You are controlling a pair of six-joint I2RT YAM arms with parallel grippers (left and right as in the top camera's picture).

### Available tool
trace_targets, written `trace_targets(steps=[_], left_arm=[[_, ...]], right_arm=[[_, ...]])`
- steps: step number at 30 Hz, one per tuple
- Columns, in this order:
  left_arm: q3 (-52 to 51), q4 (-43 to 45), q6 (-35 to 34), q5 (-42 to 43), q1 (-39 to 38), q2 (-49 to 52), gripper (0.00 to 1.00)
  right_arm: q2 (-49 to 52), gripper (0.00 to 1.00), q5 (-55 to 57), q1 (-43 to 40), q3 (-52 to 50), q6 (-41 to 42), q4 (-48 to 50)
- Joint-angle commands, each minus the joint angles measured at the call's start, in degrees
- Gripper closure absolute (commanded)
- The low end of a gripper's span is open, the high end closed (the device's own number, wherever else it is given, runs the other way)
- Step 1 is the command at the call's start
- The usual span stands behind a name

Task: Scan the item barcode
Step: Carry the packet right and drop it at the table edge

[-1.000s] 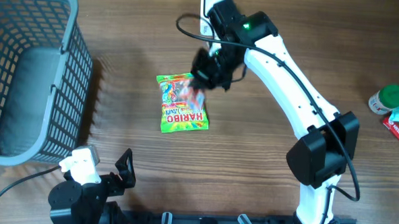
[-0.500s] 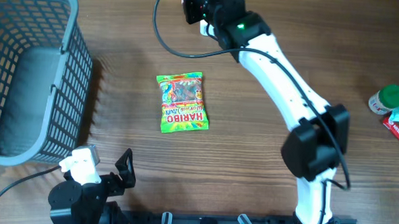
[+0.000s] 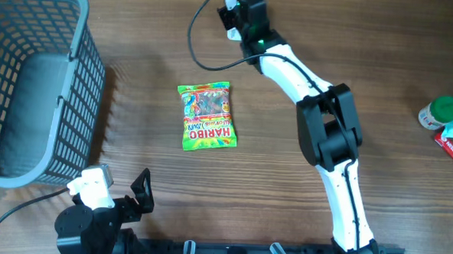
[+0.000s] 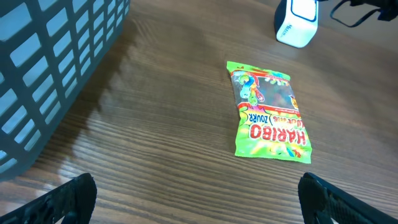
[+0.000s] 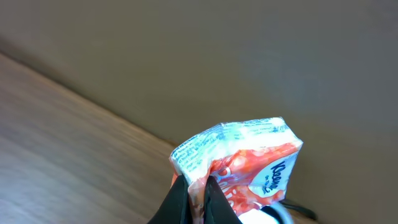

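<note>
On the wooden surface (image 3: 137, 69): grey basket (image 3: 89, 75) at far left. Right arm (image 3: 327, 127) is stretched to the far edge, top centre in the overhead view. Haribo bag (image 3: 207, 116) lies flat, face up, mid-surface, well apart from both arms; no barcode shows on that face. Tissue pack (image 5: 239, 158) is the item in hand. Right pincer (image 5: 195, 190) is clamped on its lower edge, and the pack is lifted off the surface with its printed face toward the wrist camera. Scanner (image 4: 297, 23), white, stands beyond the bag at the far edge. From overhead the arm covers most of it, so pack-to-scanner spacing cannot be told. Left pincer (image 4: 196, 193) sits at the near edge, jaws wide apart, holding nothing. Judgement: step in hand is presenting the pack to the scanner; grasp done, read not confirmed. Next move calls for carrying the pack away from the scanner to the right. Which face bears the code: cannot tell. Risk: a thin pinch on soft wrap, so the pack may swivel.
</note>
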Motion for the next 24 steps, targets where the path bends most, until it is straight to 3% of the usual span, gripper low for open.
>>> trace_targets(steps=[1,10,16,20,24], left_arm=[[0.0,0.2,-0.5,0.9,-0.4,-0.5,0.00],[0.0,0.2,-0.5,0.9,-0.4,-0.5,0.00],[0.0,0.2,-0.5,0.9,-0.4,-0.5,0.00],[0.0,0.2,-0.5,0.9,-0.4,-0.5,0.00],[0.0,0.2,-0.5,0.9,-0.4,-0.5,0.00]], right_arm=[[0.1,0.96,1.2,-0.3,0.2,-1.0,-1.3],[-16.2,0.96,3.8,-2.1,0.2,4.6,-30.6],[-28.0,0.96,10.1,-13.7,0.2,12.9,-56.2],[-25.3,0.96,10.7,-27.2,0.2,19.3,-61.0],[-19.3,0.96,6.2,-36.7,0.2,20.0,-59.8]])
